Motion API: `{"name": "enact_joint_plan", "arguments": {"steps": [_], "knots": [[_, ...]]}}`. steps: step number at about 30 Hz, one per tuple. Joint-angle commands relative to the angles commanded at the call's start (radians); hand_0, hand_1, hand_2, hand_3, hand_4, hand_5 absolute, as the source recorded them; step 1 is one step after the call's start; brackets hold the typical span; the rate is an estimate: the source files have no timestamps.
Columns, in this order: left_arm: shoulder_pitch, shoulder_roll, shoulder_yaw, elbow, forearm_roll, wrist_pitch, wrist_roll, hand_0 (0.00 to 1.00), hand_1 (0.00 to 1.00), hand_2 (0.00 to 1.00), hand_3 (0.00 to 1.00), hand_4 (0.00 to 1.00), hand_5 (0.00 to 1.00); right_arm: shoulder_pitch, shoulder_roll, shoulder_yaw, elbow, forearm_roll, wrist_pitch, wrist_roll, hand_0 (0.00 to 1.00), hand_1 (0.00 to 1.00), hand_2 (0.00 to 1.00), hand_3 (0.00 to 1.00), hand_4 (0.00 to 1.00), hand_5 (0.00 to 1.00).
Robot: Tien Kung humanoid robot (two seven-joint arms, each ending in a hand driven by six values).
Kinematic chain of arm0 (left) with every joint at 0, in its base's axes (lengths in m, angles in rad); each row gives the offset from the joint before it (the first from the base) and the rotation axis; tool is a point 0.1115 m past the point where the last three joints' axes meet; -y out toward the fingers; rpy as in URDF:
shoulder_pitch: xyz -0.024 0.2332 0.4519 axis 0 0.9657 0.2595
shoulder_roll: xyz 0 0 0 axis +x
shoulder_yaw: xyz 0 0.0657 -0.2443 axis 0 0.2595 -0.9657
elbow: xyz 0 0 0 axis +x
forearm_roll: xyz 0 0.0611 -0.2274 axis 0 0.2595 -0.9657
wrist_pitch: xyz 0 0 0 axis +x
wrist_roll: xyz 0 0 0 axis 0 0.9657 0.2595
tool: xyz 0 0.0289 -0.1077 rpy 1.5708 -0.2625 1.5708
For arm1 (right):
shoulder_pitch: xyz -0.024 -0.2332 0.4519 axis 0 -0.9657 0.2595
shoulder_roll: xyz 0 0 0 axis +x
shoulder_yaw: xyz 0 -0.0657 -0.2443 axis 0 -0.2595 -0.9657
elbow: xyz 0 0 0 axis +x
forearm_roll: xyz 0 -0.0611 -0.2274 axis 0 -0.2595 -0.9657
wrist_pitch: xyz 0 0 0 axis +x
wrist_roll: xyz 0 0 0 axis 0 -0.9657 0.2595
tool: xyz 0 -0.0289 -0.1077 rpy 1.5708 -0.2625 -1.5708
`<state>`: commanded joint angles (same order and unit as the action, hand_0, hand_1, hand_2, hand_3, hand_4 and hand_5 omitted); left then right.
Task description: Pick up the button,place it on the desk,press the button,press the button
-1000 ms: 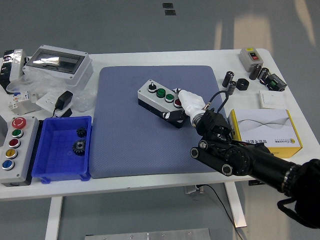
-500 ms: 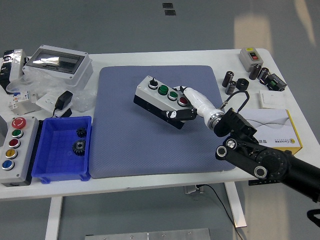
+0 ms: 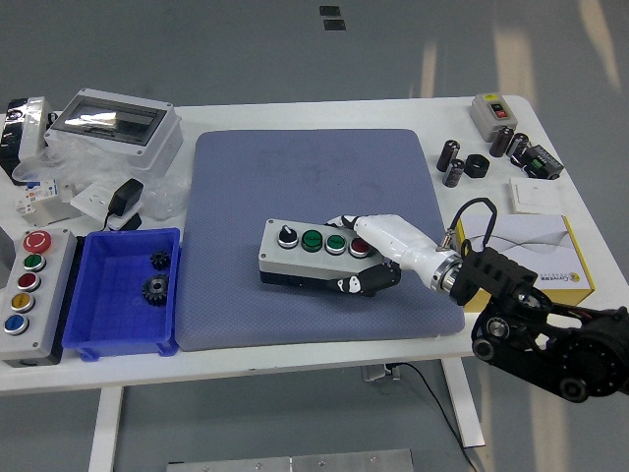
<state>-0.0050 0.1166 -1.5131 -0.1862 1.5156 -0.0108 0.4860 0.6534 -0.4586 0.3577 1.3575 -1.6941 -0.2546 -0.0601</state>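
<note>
white table point(image 3: 295, 362) under a grey floor backdrop, with a large blue-grey mat point(image 3: 314, 177) covering its middle. nearest the camera, the right hand point(image 3: 371, 258) comes in from the lower right, its white fingers wrapped over the right end of the button box point(image 3: 313, 254), thumb side low against the box's front face, so it is clamped on the box rather than spread. the box, grey-topped with a black knob, two green buttons and a red one, is held at the near part of the mat and looks level, though whether its base is fully seated cannot be told from here. by that reading the pick-up is done, and how far the placing has got stays open; the hand has not let go, and both presses are yet to be made. the left arm is not visible. at the near left a blue bin point(image 3: 123, 291) holds two dark gears, and just left of it sits a grey control station point(image 3: 27, 280) with five coloured buttons. at the right a yellow and white carton point(image 3: 526, 254) lies closed. farther back on the left a grey enclosure point(image 3: 116, 123) with a clear lid stands shut, contents unreadable, and at the far right corner sits a small switch box point(image 3: 491, 111).
</note>
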Motion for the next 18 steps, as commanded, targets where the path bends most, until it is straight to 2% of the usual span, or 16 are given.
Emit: {"name": "enact_joint_plan", "arguments": {"steps": [3,4,9,10,15,16,18], "knots": [[-0.001,0.001,-0.002,0.000,0.004,-0.001,0.000,0.645,0.633,0.573,0.603,0.605,0.167,0.011,-0.002,-0.023,-0.013,-0.037,-0.005,-0.003,0.168,0.336,0.329,0.236,0.002,0.002],[-0.001,0.001,-0.002,0.000,0.005,-0.001,0.000,0.643,0.633,0.573,0.602,0.605,0.170,0.013,-0.003,-0.027,-0.017,-0.041,-0.004,-0.004,0.225,0.358,0.356,0.270,0.014,0.002],[-0.001,0.000,-0.002,-0.001,0.007,-0.001,0.003,0.643,0.633,0.573,0.602,0.605,0.170,0.018,-0.002,-0.034,-0.028,-0.052,0.005,-0.016,0.225,0.358,0.356,0.270,0.014,0.002],[-0.002,0.000,-0.003,-0.001,0.008,-0.002,0.003,0.644,0.633,0.573,0.602,0.607,0.174,0.019,-0.002,-0.035,-0.029,-0.052,0.005,-0.017,0.248,0.384,0.401,0.289,0.077,0.002],[-0.004,0.001,-0.004,-0.001,0.010,-0.002,0.002,0.644,0.633,0.573,0.602,0.607,0.174,0.023,-0.003,-0.043,-0.033,-0.035,-0.003,-0.011,0.248,0.384,0.401,0.289,0.077,0.002],[-0.004,0.001,-0.004,-0.001,0.009,-0.002,0.003,0.644,0.633,0.572,0.602,0.607,0.174,0.023,-0.003,-0.044,-0.033,-0.033,-0.004,-0.010,0.405,0.516,0.518,0.513,0.260,0.002],[-0.003,0.001,-0.003,-0.002,0.008,-0.002,0.005,0.644,0.633,0.572,0.602,0.607,0.174,0.024,-0.004,-0.046,-0.034,-0.024,-0.005,-0.007,0.405,0.516,0.518,0.513,0.260,0.002]]}}
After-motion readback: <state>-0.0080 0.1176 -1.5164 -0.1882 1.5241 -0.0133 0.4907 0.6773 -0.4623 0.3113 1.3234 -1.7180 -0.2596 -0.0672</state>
